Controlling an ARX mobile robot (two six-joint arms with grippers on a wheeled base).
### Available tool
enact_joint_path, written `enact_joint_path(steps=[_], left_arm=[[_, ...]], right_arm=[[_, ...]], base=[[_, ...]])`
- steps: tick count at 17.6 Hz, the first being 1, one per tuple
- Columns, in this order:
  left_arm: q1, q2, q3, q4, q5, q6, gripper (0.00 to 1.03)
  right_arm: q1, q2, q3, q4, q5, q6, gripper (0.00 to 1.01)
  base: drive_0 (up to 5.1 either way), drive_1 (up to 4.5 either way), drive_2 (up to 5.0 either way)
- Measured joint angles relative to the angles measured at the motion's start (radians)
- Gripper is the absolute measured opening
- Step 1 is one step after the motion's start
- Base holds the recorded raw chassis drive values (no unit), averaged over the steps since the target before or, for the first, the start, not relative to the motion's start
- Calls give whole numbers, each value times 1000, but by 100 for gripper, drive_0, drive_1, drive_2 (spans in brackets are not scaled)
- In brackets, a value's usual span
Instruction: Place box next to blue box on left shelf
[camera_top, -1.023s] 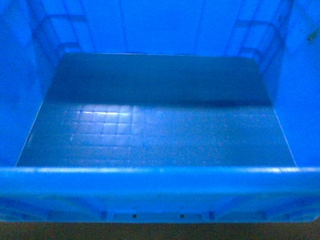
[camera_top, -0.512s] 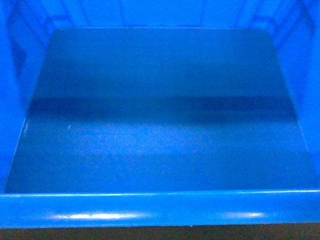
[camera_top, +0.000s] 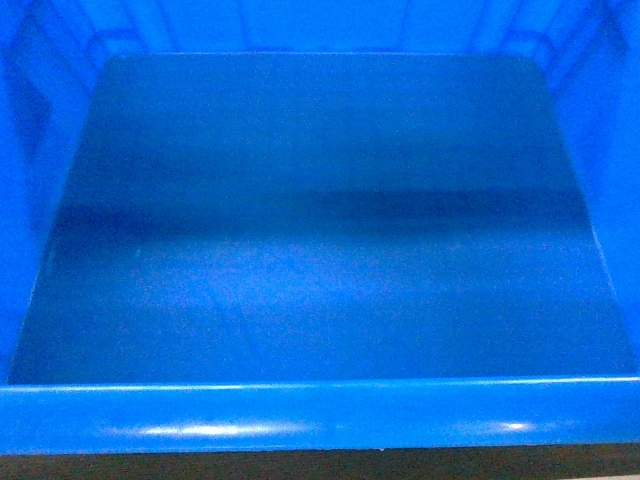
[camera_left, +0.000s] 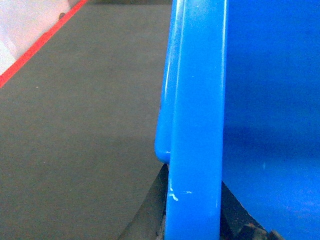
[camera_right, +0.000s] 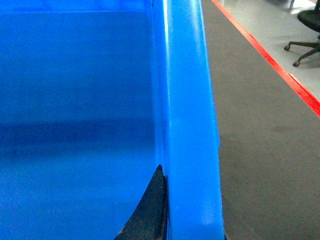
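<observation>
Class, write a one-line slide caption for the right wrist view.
Right claw clamped on the blue box rim above grey floor.

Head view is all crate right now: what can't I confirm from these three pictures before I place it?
- Left shelf and the other blue box: in no view; the crate fills the head view.
- Left pincer: only dark pads either side of the rim, cut off by the bottom edge.
- Right pincer: one dark pad inside the wall shows; the outer one is hidden by the rim.
- Crate's underside: hidden everywhere.
</observation>
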Motion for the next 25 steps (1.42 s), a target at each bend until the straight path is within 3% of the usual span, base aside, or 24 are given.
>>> enact_joint_path(steps=[25], left_arm=[[0,0,0,0,-1,0,12]], right_arm=[[0,0,0,0,0,0,10]], base=[[-146,-146,-146]])
